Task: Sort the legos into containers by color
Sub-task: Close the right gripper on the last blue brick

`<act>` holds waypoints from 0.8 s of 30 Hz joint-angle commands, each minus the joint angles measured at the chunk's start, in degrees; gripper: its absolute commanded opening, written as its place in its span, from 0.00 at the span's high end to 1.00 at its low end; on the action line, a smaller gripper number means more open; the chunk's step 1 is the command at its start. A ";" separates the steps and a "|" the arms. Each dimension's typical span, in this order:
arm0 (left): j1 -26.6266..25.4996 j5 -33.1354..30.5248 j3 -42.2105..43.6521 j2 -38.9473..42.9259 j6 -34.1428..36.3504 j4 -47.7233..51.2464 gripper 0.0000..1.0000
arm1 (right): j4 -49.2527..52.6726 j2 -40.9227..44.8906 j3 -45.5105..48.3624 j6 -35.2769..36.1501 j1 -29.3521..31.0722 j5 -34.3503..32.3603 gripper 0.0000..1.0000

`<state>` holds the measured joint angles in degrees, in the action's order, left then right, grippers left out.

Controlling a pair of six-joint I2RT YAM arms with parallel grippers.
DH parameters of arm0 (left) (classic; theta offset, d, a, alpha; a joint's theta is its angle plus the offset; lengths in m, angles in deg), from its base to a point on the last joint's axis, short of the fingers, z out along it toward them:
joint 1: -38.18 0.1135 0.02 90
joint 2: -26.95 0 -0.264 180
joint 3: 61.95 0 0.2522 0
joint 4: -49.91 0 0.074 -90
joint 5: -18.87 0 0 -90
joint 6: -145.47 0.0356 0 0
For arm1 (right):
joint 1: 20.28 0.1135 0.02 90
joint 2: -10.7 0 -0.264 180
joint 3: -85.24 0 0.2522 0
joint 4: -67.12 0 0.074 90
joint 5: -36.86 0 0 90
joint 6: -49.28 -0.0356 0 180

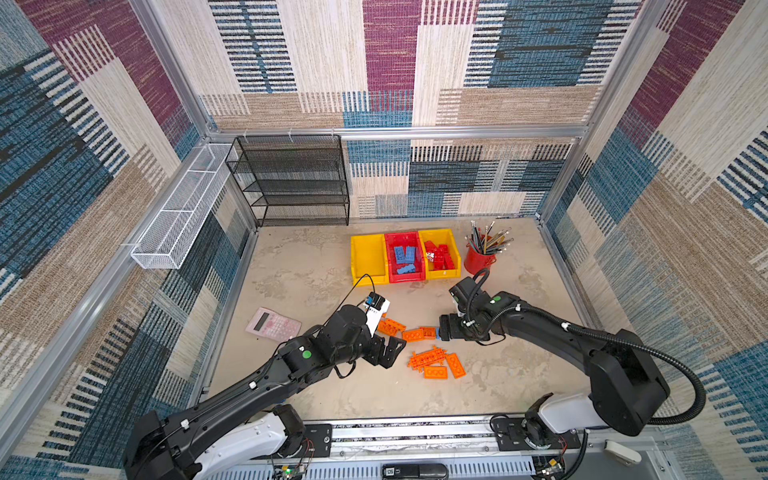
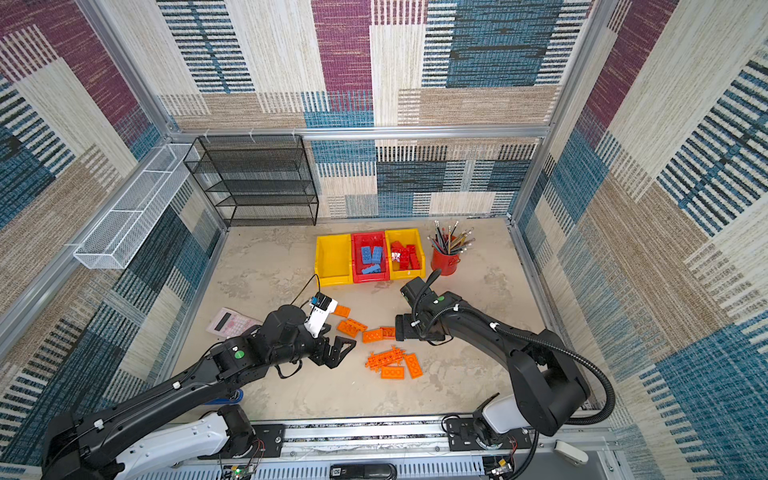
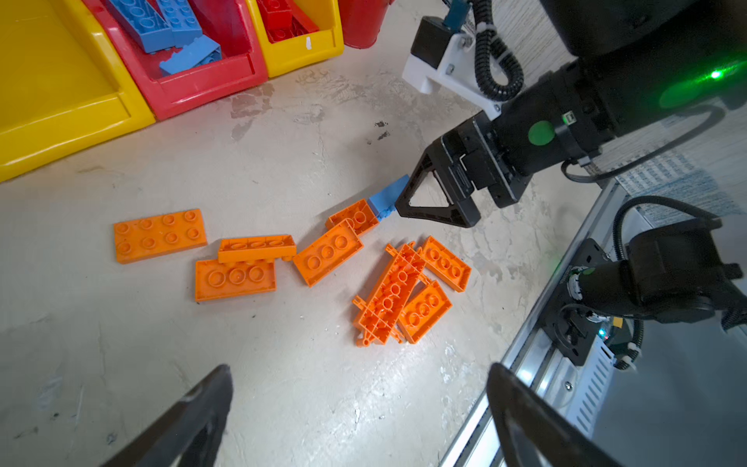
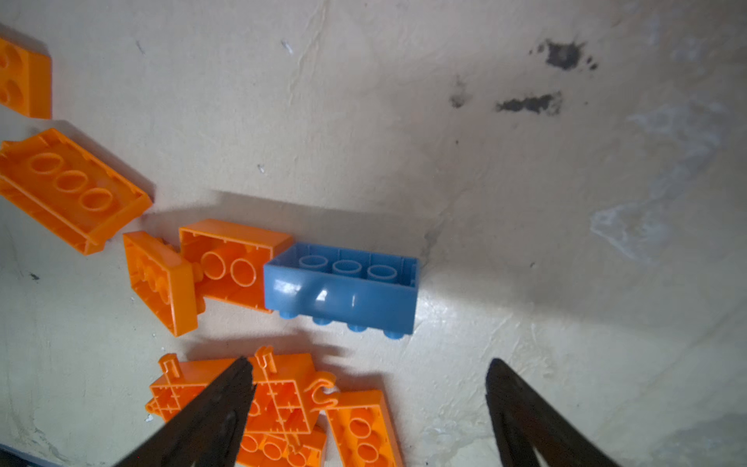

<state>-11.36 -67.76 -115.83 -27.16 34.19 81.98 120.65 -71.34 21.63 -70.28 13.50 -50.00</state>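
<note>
- Blue brick (image 4: 341, 289): inverted on the table (image 4: 525, 182), touching an orange brick (image 4: 234, 263); in both top views it is nearly hidden behind the right gripper (image 4: 370, 360), whose claw is spread and empty.
- Left gripper (image 3: 359, 368): spread, empty, fingers (image 3: 194, 416) cropped.
- Yellow bin (image 3: 299, 60) sticker (image 3: 308, 42): unreadable.

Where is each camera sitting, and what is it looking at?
Both top views: high at the front, looking down at the beige tabletop; left arm and right arm show.
Left wrist: over orange plastic bricks, facing the red plastic bin; tips of the left end effector and the right end effector show.
Right wrist: close above a light blue plastic brick; own tips show.
Shared: both wrist views see that brick.
</note>
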 commanded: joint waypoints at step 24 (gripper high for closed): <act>-0.13 -6.56 1.16 2.12 1.83 0.43 0.01 | -0.46 -10.70 -6.73 -2.86 0.70 -3.97 0.16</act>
<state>-11.49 -73.75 -114.82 -25.06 34.67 82.96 119.80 -81.33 15.27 -72.11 14.18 -52.12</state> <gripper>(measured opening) 0.987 0.850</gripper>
